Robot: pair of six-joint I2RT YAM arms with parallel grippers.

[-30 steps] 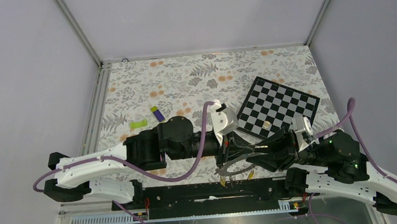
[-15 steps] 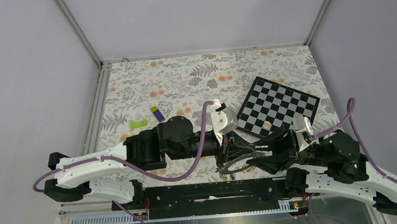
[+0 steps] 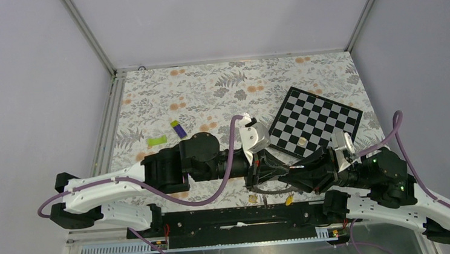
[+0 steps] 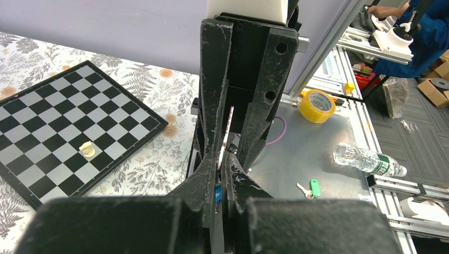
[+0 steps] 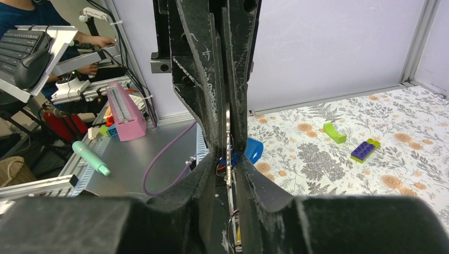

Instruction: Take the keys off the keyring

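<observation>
The grey keyring hangs over the table's near edge between both arms, with a yellow-headed key and another key dangling under it. My left gripper is shut on the ring's rim. In the left wrist view the ring runs edge-on through the pinched left gripper, with a blue key just below. My right gripper faces the left one, tip to tip. In the right wrist view its jaws straddle the thin ring with a sliver of gap on each side. A blue key head shows beyond.
A chessboard with one small pale piece lies at the right. A purple block and a green block sit left of centre. The black rail runs along the near edge under the ring.
The right gripper's jaws narrowed around the ring. The ring tilted and its keys swung. The left gripper kept its grip.
</observation>
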